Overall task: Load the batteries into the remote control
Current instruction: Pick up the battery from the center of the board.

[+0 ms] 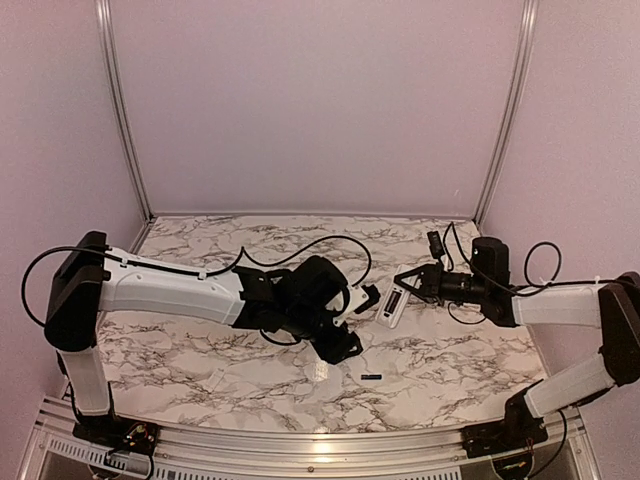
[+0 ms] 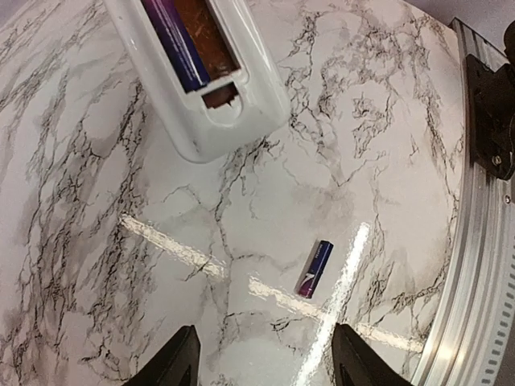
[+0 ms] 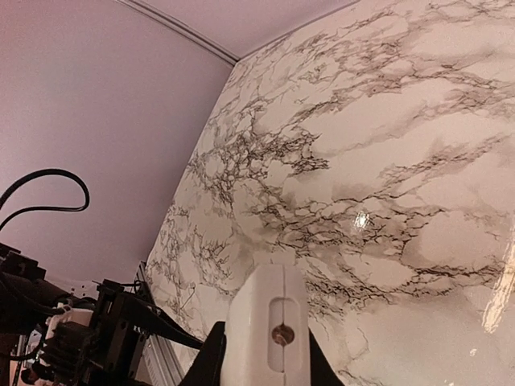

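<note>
Worktop: marble-patterned worktop (image 1: 200,370), white with grey-black veins, glossy enough to throw back streaks of lamp light; an aluminium rail (image 2: 475,265) runs along its near edge.
Room: plain lilac walls (image 1: 320,100) on three sides, with metal uprights (image 1: 118,110) at the far corners.
Remote: the white remote control (image 1: 393,303) sits right of centre with its back turned up and the cover off. It appears to be held clear of the worktop.
Right jaws: the right arm (image 1: 560,305) reaches in from the right, and the right jaws are clamped on one end of the remote control.
Bay: a purple-blue seated battery (image 2: 173,40) fills one slot. The slot beside it shows brown and looks empty.
Spare cell: the loose battery (image 2: 315,268) lies flat on the worktop, nearer than the remote control, apart from it and close to the near rail.
Left jaws: the left arm (image 1: 170,292) stretches from the left to the centre. The left jaws stand apart and empty, poised just short of the loose battery.
Handling: the loose battery is probably light, rigid and smooth, and so apt to roll or squirt out on this slick surface. It is best pinched across the middle of its barrel. The remote control looks like stiff, slippery plastic, so the grip on its end must resist the push of seating.
</note>
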Controlling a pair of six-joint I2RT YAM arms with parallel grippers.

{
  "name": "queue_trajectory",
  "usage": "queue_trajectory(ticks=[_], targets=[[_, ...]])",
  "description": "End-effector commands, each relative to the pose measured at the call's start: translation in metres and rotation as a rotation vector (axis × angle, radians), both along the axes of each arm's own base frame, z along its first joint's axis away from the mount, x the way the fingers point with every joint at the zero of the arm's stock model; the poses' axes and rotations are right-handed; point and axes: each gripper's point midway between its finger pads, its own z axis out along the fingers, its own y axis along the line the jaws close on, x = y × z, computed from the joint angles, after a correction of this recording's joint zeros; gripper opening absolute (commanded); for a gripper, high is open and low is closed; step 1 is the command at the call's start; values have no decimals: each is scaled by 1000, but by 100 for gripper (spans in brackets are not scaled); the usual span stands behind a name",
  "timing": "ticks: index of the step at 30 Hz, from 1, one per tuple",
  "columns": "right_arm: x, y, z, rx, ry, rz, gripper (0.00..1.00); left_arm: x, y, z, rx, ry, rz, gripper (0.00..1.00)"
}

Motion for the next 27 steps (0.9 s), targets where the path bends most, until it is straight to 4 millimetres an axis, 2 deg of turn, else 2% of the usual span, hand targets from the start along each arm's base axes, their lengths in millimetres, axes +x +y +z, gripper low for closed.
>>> queue_trajectory(ticks=[1, 6, 9, 18, 23, 27], targets=[[-3, -23, -9, -25, 18, -24, 0, -27, -11, -35, 143, 5, -201, 57], [-2, -40, -14, -35, 31, -56, 0, -42, -27, -65, 248, -3, -278, 50], [-2, -45, -15, -36, 32, -64, 0, -41, -32, -75, 284, -11, -278, 47], [-3, -49, -16, -37, 33, -67, 0, -34, -51, -92, 334, -68, -266, 44], [-4, -50, -16, -48, 31, -67, 0, -34, -55, -99, 352, -68, -279, 36], [-4, -51, -17, -61, 28, -71, 0, -31, -50, -108, 385, -69, -263, 28]])
